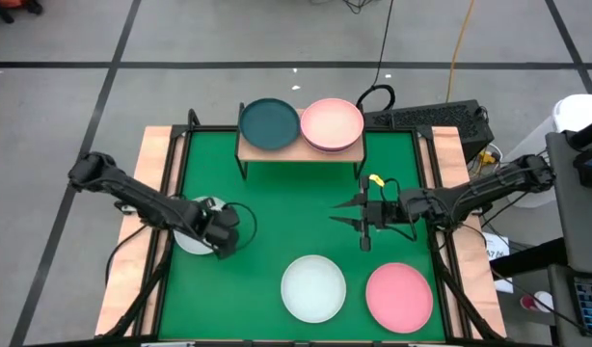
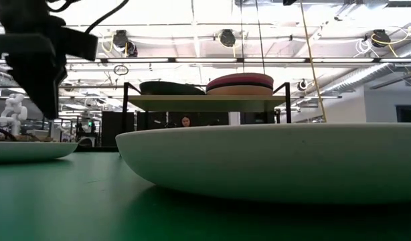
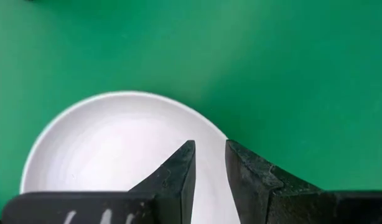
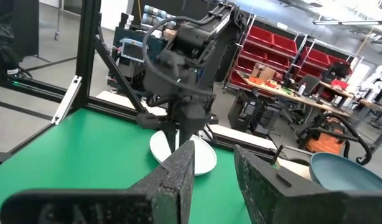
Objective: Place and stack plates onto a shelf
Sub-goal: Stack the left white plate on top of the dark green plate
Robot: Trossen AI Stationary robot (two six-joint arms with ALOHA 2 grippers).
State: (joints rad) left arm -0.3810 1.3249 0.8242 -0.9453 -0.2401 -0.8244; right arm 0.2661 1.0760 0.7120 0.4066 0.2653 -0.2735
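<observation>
Down at the near edge of the green table (image 1: 267, 222), a white plate (image 1: 313, 288) and a pink plate (image 1: 399, 296) lay side by side, both bare, nearer than the right pincer (image 1: 346, 214) and just off to its side. In the low view the white plate (image 2: 272, 161) filled most of the foreground.

The right pincer hung over the middle of the table, pointing toward the left arm, its fingers (image 4: 172, 177) released with a clear gap and nothing between them.

Opposite it, by the left edge of the table, the left pincer (image 1: 222, 234) stood directly above another white plate (image 1: 192, 238). Its fingers (image 3: 178, 177) were parted by a narrow gap, unclenched, holding nothing, and that white plate (image 3: 116, 149) lay bare below them. From the right wrist the same plate (image 4: 206, 155) showed under the left arm's tip.

Farther back, beyond both pincers, the shelf (image 1: 301, 149) stood at the far side of the table. On it sat a dark teal plate (image 1: 269, 123) on the side nearer the left pincer, and beside it a pink stack (image 1: 332, 124) on the side nearer the right pincer. In the low view that stack (image 2: 239, 84) showed a dark magenta layer over a pale one; how many plates it held I cannot tell.
</observation>
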